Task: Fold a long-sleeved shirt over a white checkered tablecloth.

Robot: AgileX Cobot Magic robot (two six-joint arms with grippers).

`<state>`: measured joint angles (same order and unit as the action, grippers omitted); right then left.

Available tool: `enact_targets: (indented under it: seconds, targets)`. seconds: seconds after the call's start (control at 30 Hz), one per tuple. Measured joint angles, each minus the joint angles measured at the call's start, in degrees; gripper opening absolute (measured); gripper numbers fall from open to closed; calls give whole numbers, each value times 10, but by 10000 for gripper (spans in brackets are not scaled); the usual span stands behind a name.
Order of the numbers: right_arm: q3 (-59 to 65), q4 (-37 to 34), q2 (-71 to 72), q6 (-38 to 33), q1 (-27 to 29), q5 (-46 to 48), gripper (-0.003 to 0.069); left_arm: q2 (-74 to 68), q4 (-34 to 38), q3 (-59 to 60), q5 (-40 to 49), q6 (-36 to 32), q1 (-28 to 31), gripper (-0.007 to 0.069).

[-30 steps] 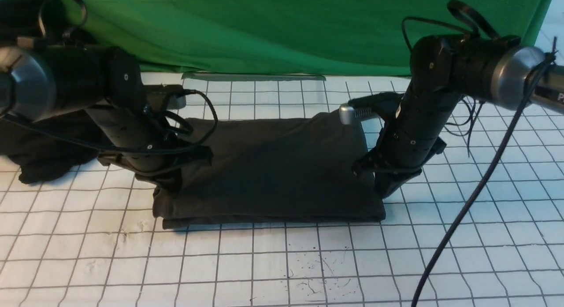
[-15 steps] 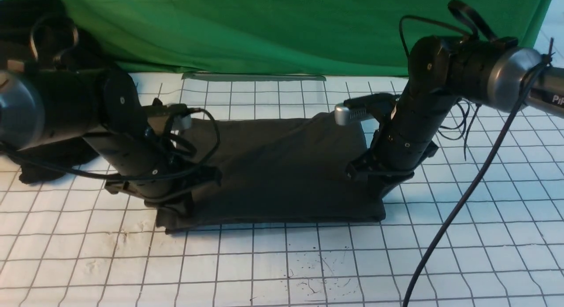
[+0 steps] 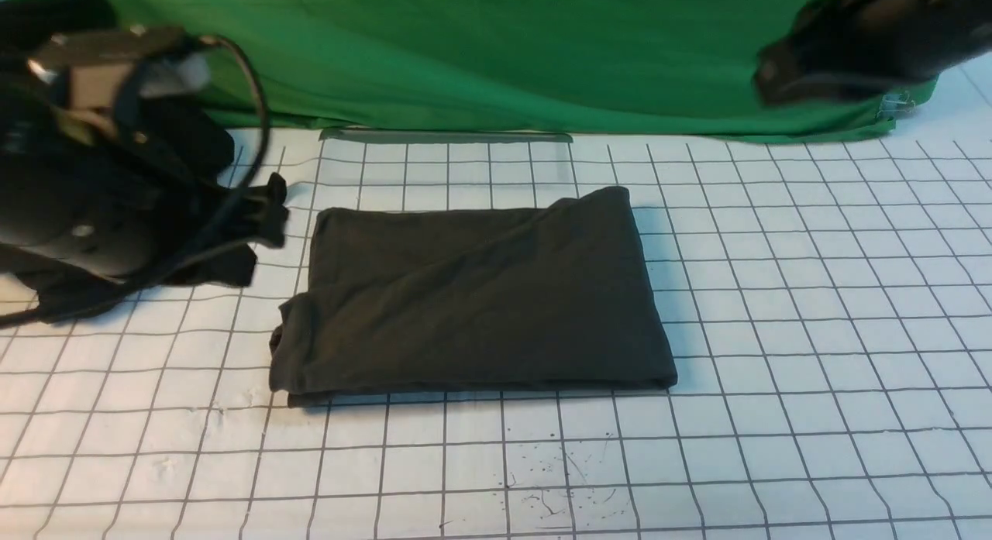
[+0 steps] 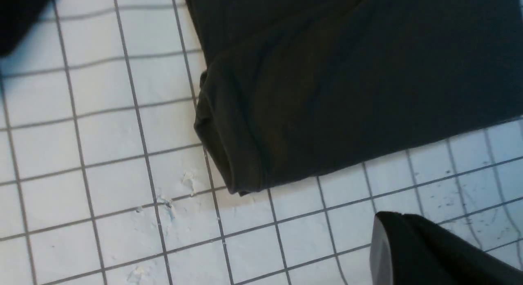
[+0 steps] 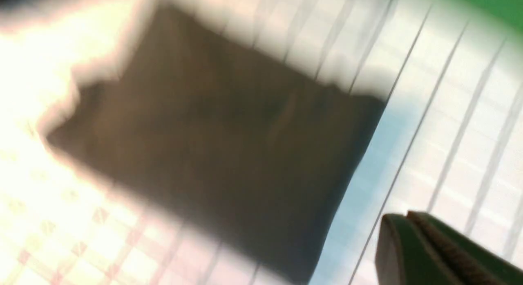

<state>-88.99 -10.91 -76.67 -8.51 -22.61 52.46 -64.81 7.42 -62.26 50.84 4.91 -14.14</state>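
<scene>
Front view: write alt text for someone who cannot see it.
A dark long-sleeved shirt lies folded into a neat rectangle on the white checkered tablecloth, with nothing touching it. Both arms are raised clear at the far corners before a green cloth.

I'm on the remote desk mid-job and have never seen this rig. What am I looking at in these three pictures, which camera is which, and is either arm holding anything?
This is a two-armed robot, each arm ending in a gripper. The wide picture comes from a camera between the arms, looking forward. The other two come from cameras on the left and right wrists, looking down past each gripper.

On the white checkered tablecloth lies the long-sleeved shirt, folded into a neat dark rectangle. A green cloth hangs behind, and another dark garment sits at the far left.

The left gripper is shut and holds nothing; it hangs off to the shirt's left side, clear of it. The right gripper is also shut and holds nothing; that arm is raised at the upper right of the wide picture. The right wrist picture is blurred, though the folded shirt is recognisable in it.
</scene>
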Motion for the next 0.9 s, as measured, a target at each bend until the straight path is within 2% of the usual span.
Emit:
enact_targets:
  seconds: [0.2, 0.23, 0.3, 0.37, 0.4, 0.5, 0.6, 0.67, 0.9]
  targets:
    - [168, 0, 260, -12, 0, -190, -2, 229, -14, 67, -15, 0, 0, 0]
    - [227, 0, 325, -14, 0, -237, -2, 276, -14, 85, -16, 0, 0, 0]
    - [281, 0, 372, -15, 0, -283, -2, 314, -14, 101, -18, 1, 0, 0]
    - [399, 2, 498, -17, 0, -386, -2, 408, -14, 152, -19, 14, 0, 0]
    - [408, 2, 506, -17, 0, -386, -2, 414, -14, 156, -20, 17, 0, 0]
    - [552, 2, 642, -18, 0, -518, -1, 515, -14, 232, -24, 48, 0, 0]
    - [634, 2, 714, -26, 0, -595, 4, 567, -14, 281, -40, 67, 0, 0]
    - [663, 2, 745, -30, 0, -626, 17, 587, -14, 304, -54, 70, 0, 0]
    - [680, 3, 768, -32, 0, -643, 94, 597, -11, 325, -88, 71, 0, 0]
